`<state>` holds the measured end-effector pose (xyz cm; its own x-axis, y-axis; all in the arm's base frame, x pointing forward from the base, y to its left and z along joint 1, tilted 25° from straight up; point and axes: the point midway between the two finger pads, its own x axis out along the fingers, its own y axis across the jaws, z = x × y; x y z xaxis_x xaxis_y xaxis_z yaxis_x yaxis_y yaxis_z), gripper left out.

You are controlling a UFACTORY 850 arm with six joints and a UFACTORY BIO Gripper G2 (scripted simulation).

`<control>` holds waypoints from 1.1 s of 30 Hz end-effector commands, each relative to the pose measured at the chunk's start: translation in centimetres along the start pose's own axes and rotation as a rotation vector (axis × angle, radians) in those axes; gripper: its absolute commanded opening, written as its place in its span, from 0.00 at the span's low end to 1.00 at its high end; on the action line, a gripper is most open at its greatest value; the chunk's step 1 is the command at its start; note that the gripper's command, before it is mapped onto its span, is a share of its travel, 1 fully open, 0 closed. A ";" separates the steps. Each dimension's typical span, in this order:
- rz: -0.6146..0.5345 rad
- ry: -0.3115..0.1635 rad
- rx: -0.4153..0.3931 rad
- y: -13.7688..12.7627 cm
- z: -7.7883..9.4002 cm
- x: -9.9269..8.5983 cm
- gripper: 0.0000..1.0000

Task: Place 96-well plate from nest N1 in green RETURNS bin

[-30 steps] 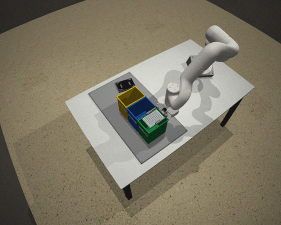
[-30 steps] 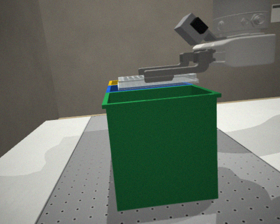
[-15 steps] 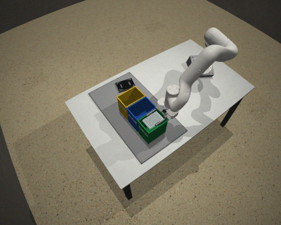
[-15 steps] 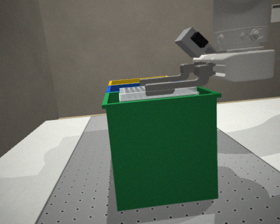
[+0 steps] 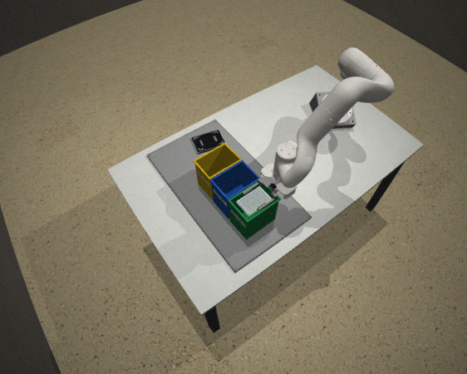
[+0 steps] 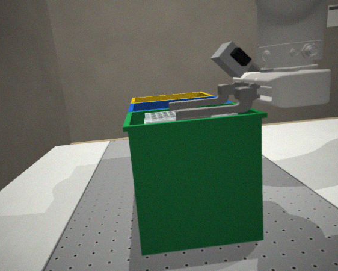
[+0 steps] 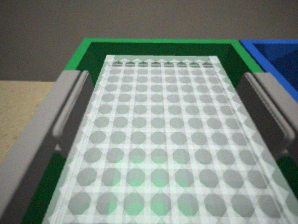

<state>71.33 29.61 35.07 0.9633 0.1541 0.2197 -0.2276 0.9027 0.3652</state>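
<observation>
A perforated grey mat (image 5: 184,195) (image 6: 109,193) covers part of the white table (image 5: 171,253) (image 6: 24,186) in a brown-walled room. The gripper (image 5: 259,200) (image 6: 173,111) (image 7: 172,107), closed to the plate's width, grips the 96-well plate (image 5: 254,200) (image 6: 160,117) (image 7: 160,125) between its fingers, inside the green bin's (image 5: 256,224) (image 6: 199,186) (image 7: 160,41) mouth.

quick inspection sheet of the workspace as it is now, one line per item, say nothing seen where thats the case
surface: white table with a gray mat; holes visible in the mat
96-well plate: gripped, within the green bin's mouth
bins: green, blue and yellow upright in a row
plate nest: black, by the yellow bin, no plate in it
clutter: nothing seen
gripper: fingers shut on the plate's sides
cables: nothing seen
surroundings: speckled tan floor, plain wall
</observation>
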 end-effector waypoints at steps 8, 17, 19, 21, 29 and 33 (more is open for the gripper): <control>0.000 -0.002 0.000 0.0 0.1 0.1 0.00; 0.000 -0.002 0.000 0.0 0.1 0.1 0.18; 0.000 -0.002 0.000 0.0 0.1 0.1 0.18; 0.000 -0.002 0.000 0.0 0.1 0.1 0.18; 0.000 -0.002 0.000 0.0 0.1 0.1 0.18; 0.000 -0.002 0.000 0.0 0.1 0.1 0.18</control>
<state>71.33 29.61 35.06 0.9633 0.1540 0.2197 -0.2276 0.9027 0.3652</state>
